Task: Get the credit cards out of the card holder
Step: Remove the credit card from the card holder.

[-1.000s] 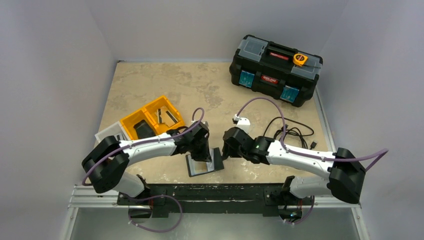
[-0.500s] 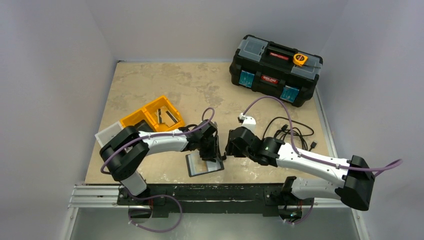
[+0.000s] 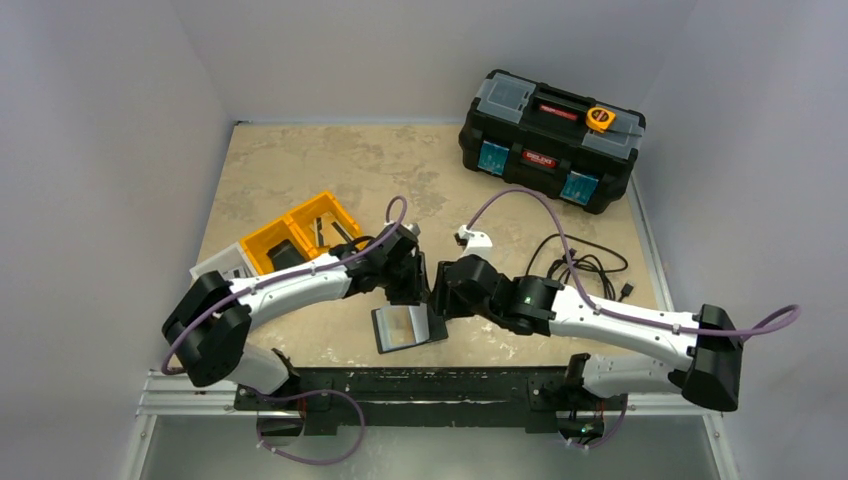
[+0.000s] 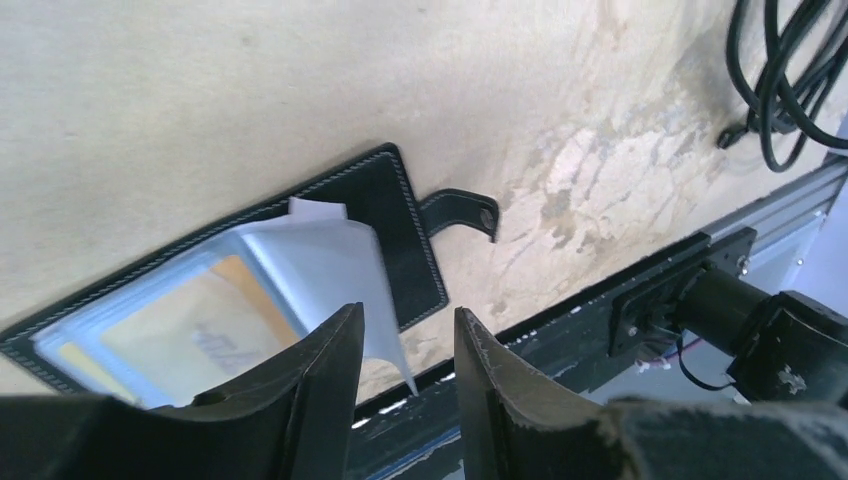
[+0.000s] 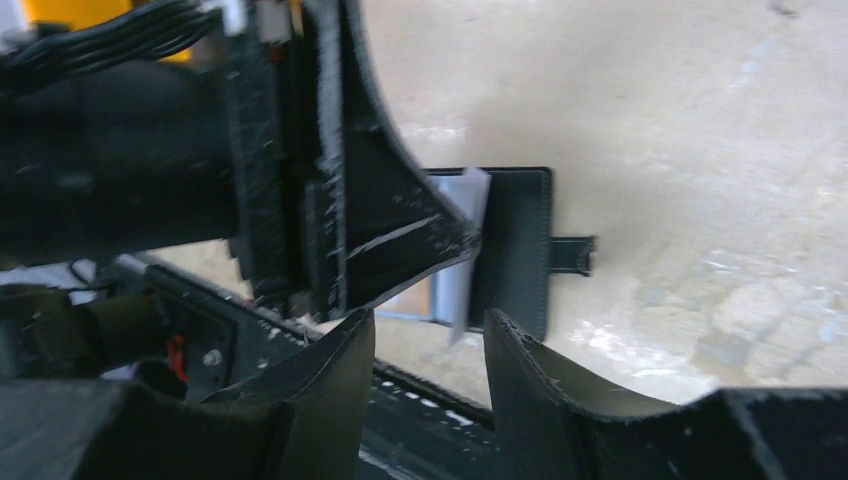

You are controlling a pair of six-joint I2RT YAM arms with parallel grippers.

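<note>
The card holder point(image 3: 408, 327) lies open and flat near the table's front edge, a black case with a strap tab point(image 4: 462, 208). Its glossy sleeves show pale orange credit cards point(image 4: 190, 330) still inside. A pale sleeve flap point(image 4: 335, 265) stands up from the holder. My left gripper point(image 4: 405, 320) is open just above it, and the flap's corner pokes up between the fingers without being pinched. It shows in the top view point(image 3: 410, 295) over the holder's far edge. My right gripper point(image 5: 428, 320) is open and empty, close to the right of the left one point(image 3: 437, 300). The holder point(image 5: 520, 250) lies just to its left.
Orange bins point(image 3: 305, 235) and a white-grey tray point(image 3: 215, 265) sit to the left. A black toolbox point(image 3: 550, 140) stands at the back right. Black cables point(image 3: 585, 265) lie to the right of the grippers. The metal rail point(image 3: 400, 385) runs just in front of the holder.
My right gripper has moved left, up to the holder and close to the left gripper. My left gripper has shifted slightly back. The holder has stayed in place.
</note>
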